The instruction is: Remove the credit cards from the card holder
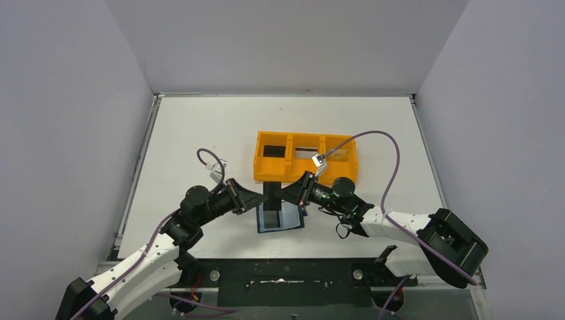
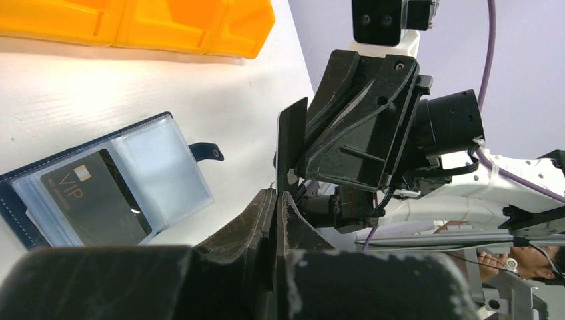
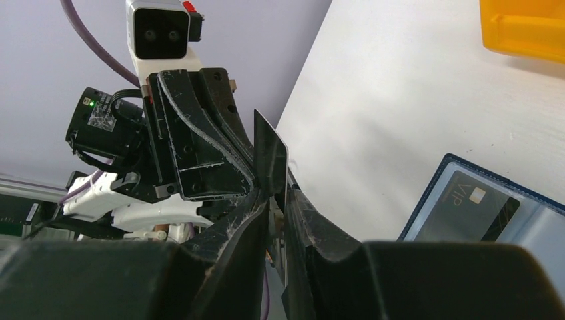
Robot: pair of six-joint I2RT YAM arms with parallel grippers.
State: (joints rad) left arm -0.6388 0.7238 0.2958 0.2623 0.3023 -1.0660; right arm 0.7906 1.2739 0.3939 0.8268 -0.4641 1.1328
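The navy card holder (image 1: 280, 219) lies open on the table near the front edge. A black VIP credit card (image 2: 93, 197) sits in its clear sleeve, also seen in the right wrist view (image 3: 473, 207). Above and just behind it, both grippers meet tip to tip on another black credit card (image 1: 273, 193) held flat in the air. My left gripper (image 2: 280, 195) is shut on this card (image 2: 291, 147). My right gripper (image 3: 278, 197) has its jaws around the card's (image 3: 270, 157) other edge, with a narrow gap showing on one side. No pale beige card shows outside the tray.
The orange three-compartment tray (image 1: 303, 175) stands right behind the grippers. A black card (image 1: 273, 151) lies in its left compartment, and pale items lie in the other two. The holder's closure tab (image 2: 206, 152) points to the right. Purple cables loop over both arms.
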